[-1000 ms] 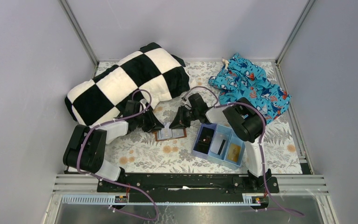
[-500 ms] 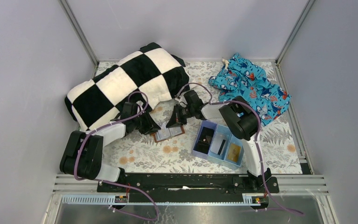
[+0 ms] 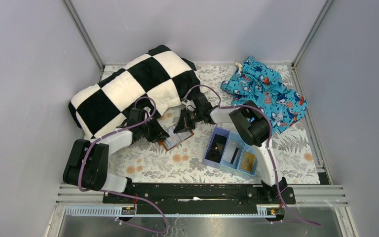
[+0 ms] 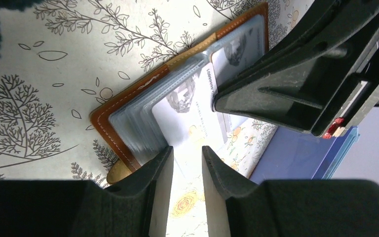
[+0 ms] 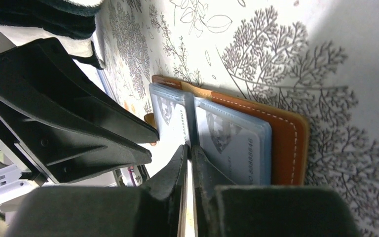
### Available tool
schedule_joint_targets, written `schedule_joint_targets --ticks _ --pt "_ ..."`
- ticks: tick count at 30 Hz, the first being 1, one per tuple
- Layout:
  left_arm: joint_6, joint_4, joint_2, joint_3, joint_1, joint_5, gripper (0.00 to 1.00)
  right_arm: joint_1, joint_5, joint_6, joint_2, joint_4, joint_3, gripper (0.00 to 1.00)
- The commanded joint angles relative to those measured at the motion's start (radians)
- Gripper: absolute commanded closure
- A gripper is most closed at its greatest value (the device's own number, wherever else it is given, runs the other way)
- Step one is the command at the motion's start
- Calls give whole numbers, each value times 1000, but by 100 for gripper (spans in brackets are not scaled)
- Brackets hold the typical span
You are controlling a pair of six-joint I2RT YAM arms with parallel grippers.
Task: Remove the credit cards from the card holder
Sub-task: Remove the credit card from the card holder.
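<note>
The brown card holder lies open and tilted on the floral cloth between both grippers. In the left wrist view its sleeves hold a pale card. My left gripper is open with a narrow gap at that card's near end. My right gripper is shut on the holder's middle fold, next to another pale card. From above, the left gripper and right gripper flank the holder. An orange-gold card lies in the tray.
A light blue three-compartment tray stands just right of the holder, with a black item in its left compartment. A black-and-white checkered pillow lies behind the left arm. A blue patterned cloth lies at the back right.
Both grippers have moved left. The card holder has shifted with them and turned from level to tilted.
</note>
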Motion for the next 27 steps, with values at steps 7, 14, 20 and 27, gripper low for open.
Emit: schedule_joint_targets --ticks 7,14,20,27 --pt "18 -82 75 -31 7 -97 67 18 74 45 -105 74 -156 85" --pt "17 -77 87 -26 7 -92 67 18 69 34 -118 59 -168 67" --pt "15 -76 84 -35 9 -95 67 19 128 58 -164 103 -234 83" --pt "17 -73 89 -38 9 -91 67 18 90 78 -133 134 -232 85"
